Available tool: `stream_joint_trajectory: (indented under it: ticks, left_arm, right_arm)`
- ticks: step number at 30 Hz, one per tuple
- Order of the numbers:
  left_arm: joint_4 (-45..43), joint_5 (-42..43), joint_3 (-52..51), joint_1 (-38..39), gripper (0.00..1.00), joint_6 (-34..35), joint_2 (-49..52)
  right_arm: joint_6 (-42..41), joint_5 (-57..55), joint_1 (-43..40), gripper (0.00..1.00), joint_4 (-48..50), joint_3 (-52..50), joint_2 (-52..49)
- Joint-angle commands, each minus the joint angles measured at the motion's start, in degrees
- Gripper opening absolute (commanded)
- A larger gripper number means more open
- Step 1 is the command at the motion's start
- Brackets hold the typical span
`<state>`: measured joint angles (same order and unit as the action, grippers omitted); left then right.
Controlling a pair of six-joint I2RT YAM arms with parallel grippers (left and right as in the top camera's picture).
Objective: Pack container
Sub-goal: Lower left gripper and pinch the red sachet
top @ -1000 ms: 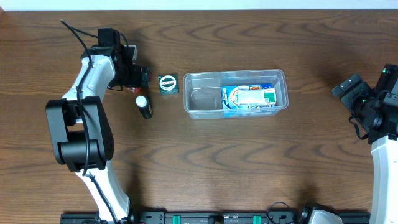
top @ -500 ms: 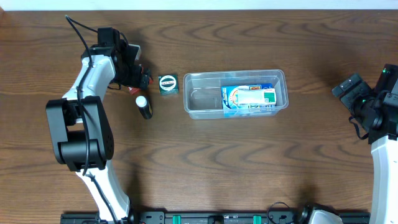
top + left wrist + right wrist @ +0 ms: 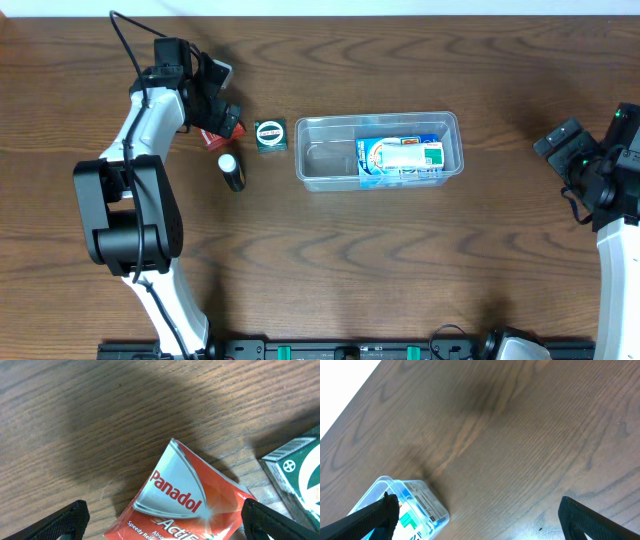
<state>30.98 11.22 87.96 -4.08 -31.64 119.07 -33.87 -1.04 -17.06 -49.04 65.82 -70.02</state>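
Standing at the table point(image 3: 400, 270), an onlooker sees a dark wood-grain surface running the full width, with one arm at each end.

Left arm point(image 3: 135, 200): white and black, reaching toward the far left part of the table. The left gripper point(image 3: 165, 520) has its jaws spread wide and clasps nothing. In the wrist view, a red packet lies on the wood below, between the two fingertips. Contact between fingertip and packet cannot be determined.

Right arm point(image 3: 610, 190): positioned at the right edge, well apart from all objects. The right gripper point(image 3: 480, 517) also has its jaws fully apart and is empty, with only bare wood beneath it.

The container point(image 3: 325, 160) – a clear, shallow plastic tub with rounded corners – sits flat near the centre of the table, its long side running left to right. A blue-and-white box point(image 3: 400, 158) lies inside, filling the right-hand portion. The left portion is bare.

A small green box point(image 3: 270, 135) rests just beside the container's left end, not touching it.

The red packet point(image 3: 185, 495) – marked "Panadol" – lies left of the green box.

A small dark bottle point(image 3: 231, 170) with a white cap stands upright, just in front of the packet.
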Motion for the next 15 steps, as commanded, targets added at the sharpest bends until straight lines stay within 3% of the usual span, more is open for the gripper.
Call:
stream_joint_trajectory:
  ticks: [1, 15]
  left_arm:
    - [-0.09, 0.39, 1.29, -0.02, 0.98, -6.34, -1.77]
    - [2.73, 3.37, -0.55, -0.09, 0.98, -10.25, -1.29]
  right_arm:
    - [0.72, -0.2, -0.28, 0.99, -0.11, 0.07, -0.11]
    - [0.72, -0.22, -0.28, 0.99, -0.09, 0.07, -0.11]
